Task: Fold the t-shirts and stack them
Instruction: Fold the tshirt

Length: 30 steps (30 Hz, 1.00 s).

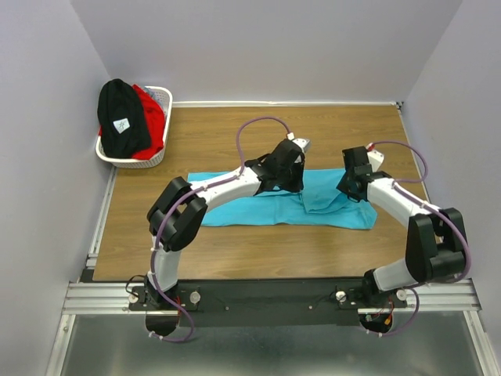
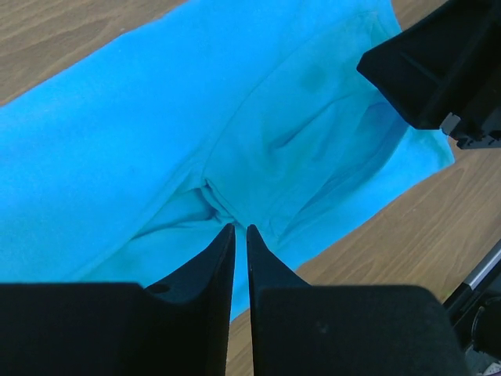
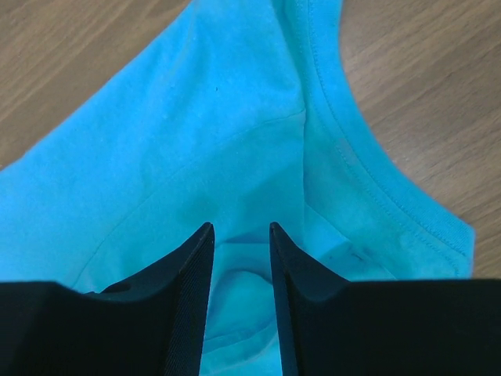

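Observation:
The turquoise t-shirt (image 1: 258, 205) lies flat on the wooden table as a long band, with a doubled layer at its right end. My left gripper (image 1: 288, 182) is over its middle. In the left wrist view the jaws (image 2: 240, 228) are almost closed and the cloth (image 2: 156, 117) puckers at their tips. My right gripper (image 1: 350, 186) is over the right end. In the right wrist view it (image 3: 239, 227) is open, with a raised fold of the shirt (image 3: 196, 125) between the fingers, near the collar seam. A black t-shirt (image 1: 121, 117) and a red t-shirt (image 1: 153, 117) sit in the basket.
A white lattice basket (image 1: 162, 93) stands at the table's far left corner. Grey walls enclose the table on three sides. The right gripper's black body (image 2: 446, 63) shows in the left wrist view, close to the left fingers. Bare wood (image 1: 235, 251) lies in front of the shirt.

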Each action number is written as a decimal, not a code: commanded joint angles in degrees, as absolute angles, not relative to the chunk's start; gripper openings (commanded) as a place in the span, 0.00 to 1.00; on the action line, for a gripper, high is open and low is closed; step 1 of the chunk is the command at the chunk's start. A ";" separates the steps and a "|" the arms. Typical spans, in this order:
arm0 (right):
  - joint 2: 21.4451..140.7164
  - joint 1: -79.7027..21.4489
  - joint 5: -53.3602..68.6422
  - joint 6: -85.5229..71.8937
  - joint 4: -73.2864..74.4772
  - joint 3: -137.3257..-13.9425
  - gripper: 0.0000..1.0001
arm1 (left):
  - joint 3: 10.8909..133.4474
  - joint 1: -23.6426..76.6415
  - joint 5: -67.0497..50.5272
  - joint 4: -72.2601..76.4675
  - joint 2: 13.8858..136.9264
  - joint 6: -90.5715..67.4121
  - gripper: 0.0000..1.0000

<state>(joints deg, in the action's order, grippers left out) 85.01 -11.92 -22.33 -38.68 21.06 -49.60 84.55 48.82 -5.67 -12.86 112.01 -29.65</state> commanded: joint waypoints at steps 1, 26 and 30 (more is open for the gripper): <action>80.62 -11.78 -19.26 -38.58 21.88 -45.11 0.41 | 86.13 48.69 -7.03 -13.36 112.85 -28.04 0.18; 64.86 -11.78 -14.06 -40.96 28.48 -40.86 0.32 | 92.99 53.08 -2.92 -20.47 119.00 -27.33 0.22; 66.53 -11.78 -15.99 -40.34 28.39 -42.36 0.32 | 91.06 55.10 2.81 -21.97 118.92 -27.25 0.33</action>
